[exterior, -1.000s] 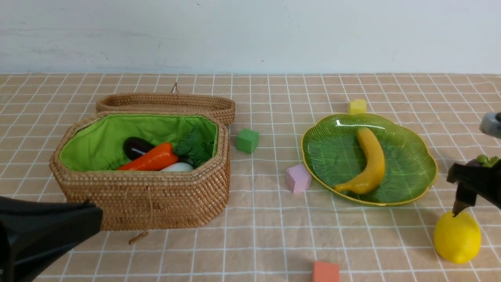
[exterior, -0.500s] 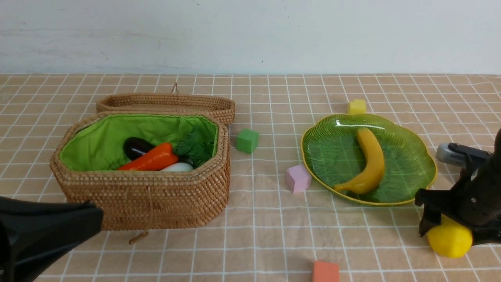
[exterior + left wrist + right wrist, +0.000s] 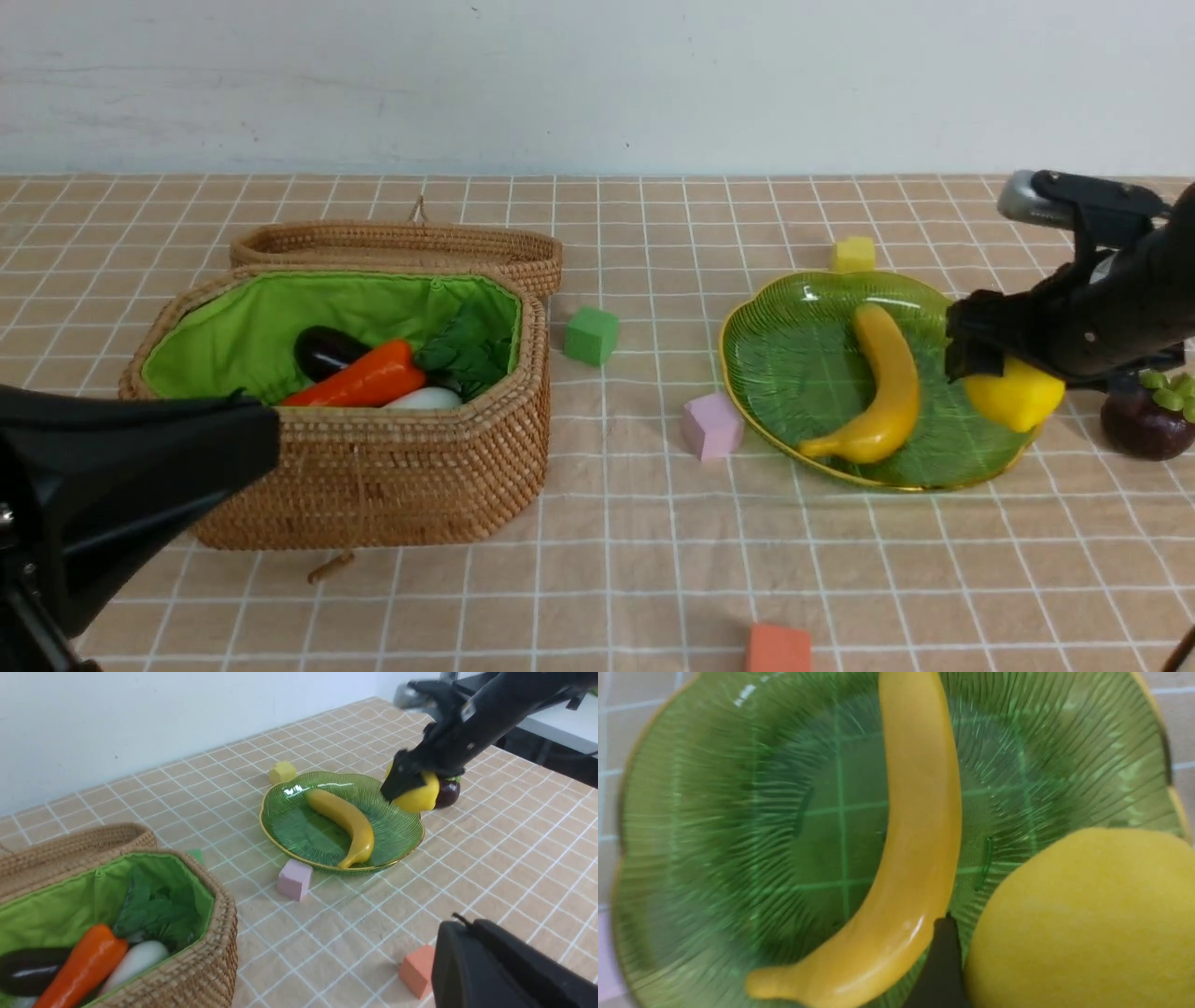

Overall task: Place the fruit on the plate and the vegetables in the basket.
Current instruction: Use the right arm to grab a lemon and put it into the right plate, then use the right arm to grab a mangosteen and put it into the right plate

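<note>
Over the right edge of the plate (image 3: 775,373), the right pincer (image 3: 1004,373) now hangs clamped on the lemon (image 3: 1019,397), which a second ago sat on the table (image 3: 653,560) nearer the robot. Lifted and carried across, it likely only needs lowering beside the banana (image 3: 892,383). That leaves the mangosteen (image 3: 1146,431), on the table just right of the plate. The vegetables (image 3: 373,378) lie in the basket (image 3: 373,476). The left pincer (image 3: 121,485) is shut
</note>
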